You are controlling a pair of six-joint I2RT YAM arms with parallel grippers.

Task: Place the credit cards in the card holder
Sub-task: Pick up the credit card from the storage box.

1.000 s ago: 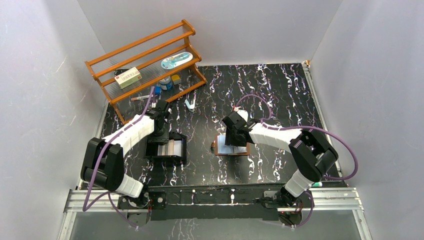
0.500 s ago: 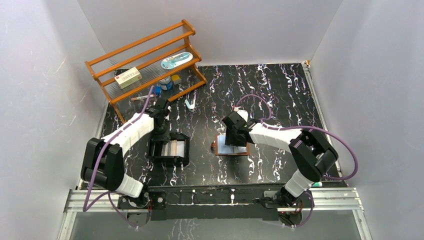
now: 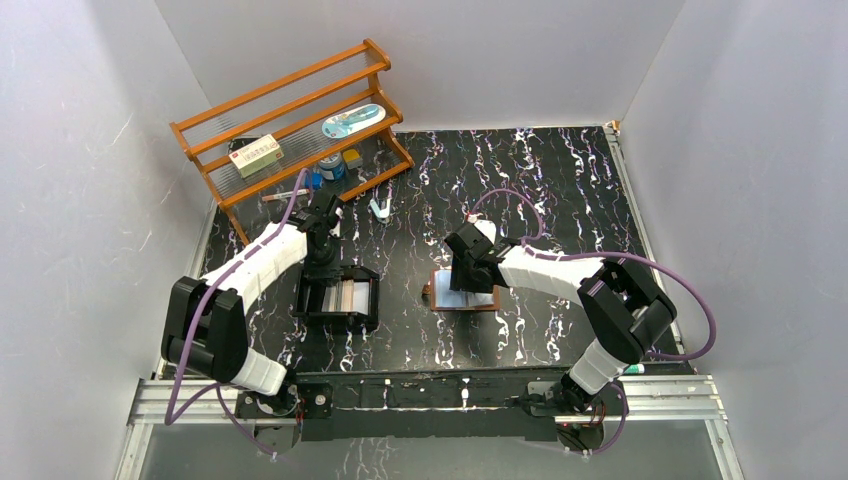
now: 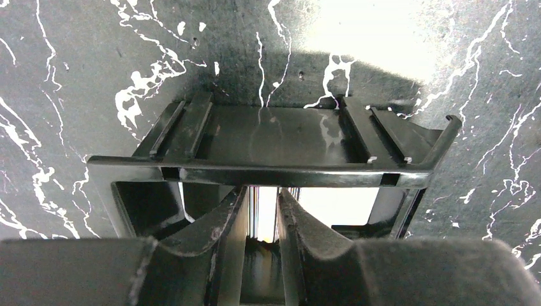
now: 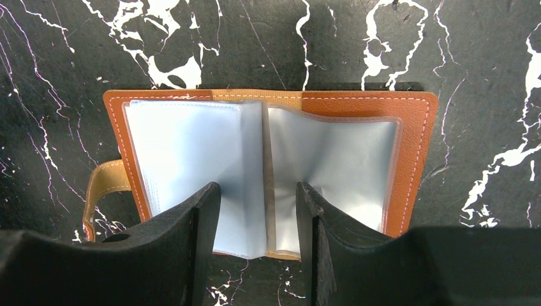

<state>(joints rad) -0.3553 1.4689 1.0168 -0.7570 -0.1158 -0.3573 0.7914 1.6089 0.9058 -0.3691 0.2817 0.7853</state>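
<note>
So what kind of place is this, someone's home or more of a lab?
Most likely a robotics lab test cell: two robot arms bolted to a metal rail, plain grey walls boxing in a black marbled table, and a wooden rack of props.

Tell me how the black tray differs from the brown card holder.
The black tray is rigid with raised walls; the card holder is brown leather, lying open flat. The tray holds credit cards; the card holder's clear pockets look empty. The left gripper reaches into the tray, jaws narrow; the right gripper stands wide over the card holder. Both sit on the marbled table.
</note>
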